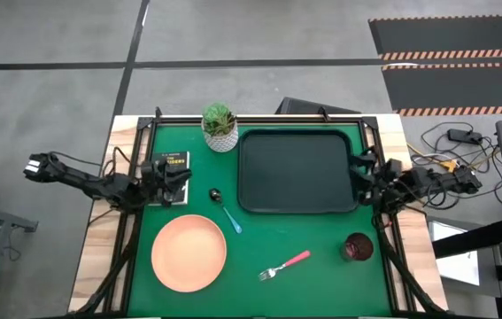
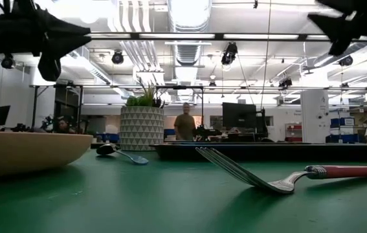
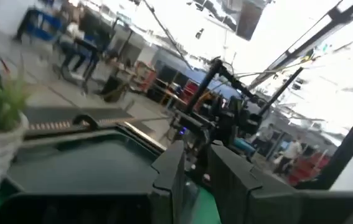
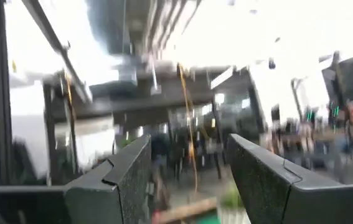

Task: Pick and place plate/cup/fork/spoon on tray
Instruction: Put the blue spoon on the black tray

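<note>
The salmon-orange plate lies flat on the green mat at the near left. The spoon lies just beyond it and the pink-handled fork to its right. The maroon cup stands upright at the near right. The black tray lies at the far middle, with nothing on it. My left gripper hovers at the left, over the black book and beyond the plate. Its fingers are a little apart and empty. My right gripper hovers at the tray's right edge, open and empty.
A white pot with a green plant stands at the tray's far left corner. A small black book lies under my left gripper. A black frame runs round the mat. People stand in the room beyond the table.
</note>
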